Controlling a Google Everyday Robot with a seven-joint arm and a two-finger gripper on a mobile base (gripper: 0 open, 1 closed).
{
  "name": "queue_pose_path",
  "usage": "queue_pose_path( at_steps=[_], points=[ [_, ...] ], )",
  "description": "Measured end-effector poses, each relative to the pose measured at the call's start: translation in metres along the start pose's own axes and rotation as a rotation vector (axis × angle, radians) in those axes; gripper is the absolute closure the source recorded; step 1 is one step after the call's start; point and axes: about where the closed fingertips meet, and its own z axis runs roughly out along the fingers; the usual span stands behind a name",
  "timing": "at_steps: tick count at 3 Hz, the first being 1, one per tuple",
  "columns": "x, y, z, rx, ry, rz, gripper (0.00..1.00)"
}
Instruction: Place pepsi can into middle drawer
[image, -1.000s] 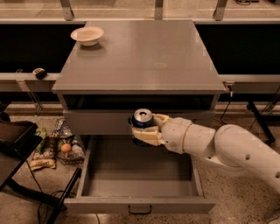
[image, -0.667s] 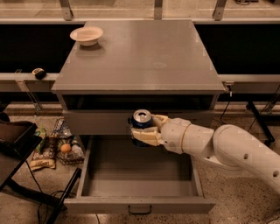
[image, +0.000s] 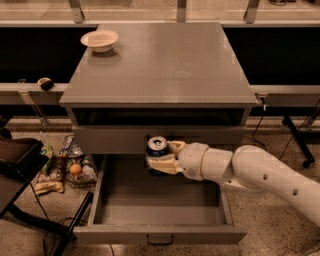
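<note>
The pepsi can stood upright between the fingers of the gripper, which were clamped on its sides. It hung over the back part of the open middle drawer. The can was dark blue, its silver top facing up. A white bowl sat on the counter.

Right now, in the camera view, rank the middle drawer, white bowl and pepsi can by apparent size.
1. middle drawer, open, clearly largest.
2-3. white bowl and pepsi can look close: bowl wider, can taller, bowl farther away, so unranked.
The gripper holds the can over the drawer.
</note>
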Motion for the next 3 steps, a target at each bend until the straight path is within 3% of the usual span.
queue_pose_path(
  at_steps=[2, 3],
  points=[
    [0.085, -0.001, 0.048, -0.140, 0.053, -0.043, 1.00],
    [0.119, -0.001, 0.069, -0.202, 0.049, -0.075, 1.00]
  ],
)
